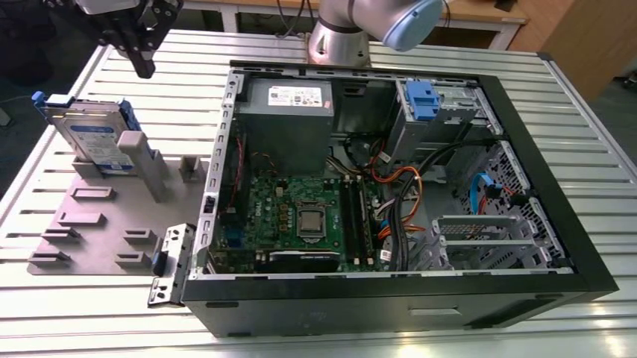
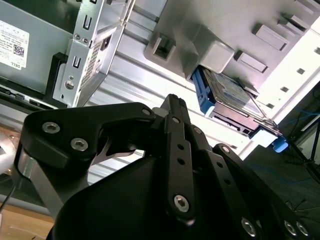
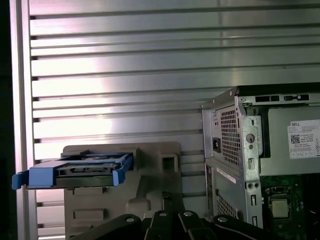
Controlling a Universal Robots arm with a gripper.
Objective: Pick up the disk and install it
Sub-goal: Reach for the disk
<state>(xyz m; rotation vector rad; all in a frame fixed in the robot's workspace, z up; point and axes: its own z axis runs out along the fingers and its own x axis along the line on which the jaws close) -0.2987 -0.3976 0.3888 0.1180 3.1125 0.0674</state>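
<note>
disk [image 1: 92,138] upright, gripper [image 1: 145,68] near it (apart)

- A slatted metal desk [image 3: 150,75] carried everything, its ribs catching a bright glare.
- A grey fixture plate [image 3: 155,192] lay flat on the desk, with raised blocks and slots on its face.
- The disk [image 3: 82,171] stood in that plate, seen edge-on. Its blue bracket wrapped the silver body, and a blue tab jutted past the plate's edge on the side away from the case.
- An open computer case [image 3: 230,145] sat just beside the plate, its perforated metal corner nearest to it.
- Inside the case were a grey power supply [image 3: 280,160] bearing a white sticker [image 3: 303,139] and a processor [image 3: 279,208] on a green board.
- The gripper [image 3: 168,202] showed as black linkage in front of the plate, apart from the disk.
</note>
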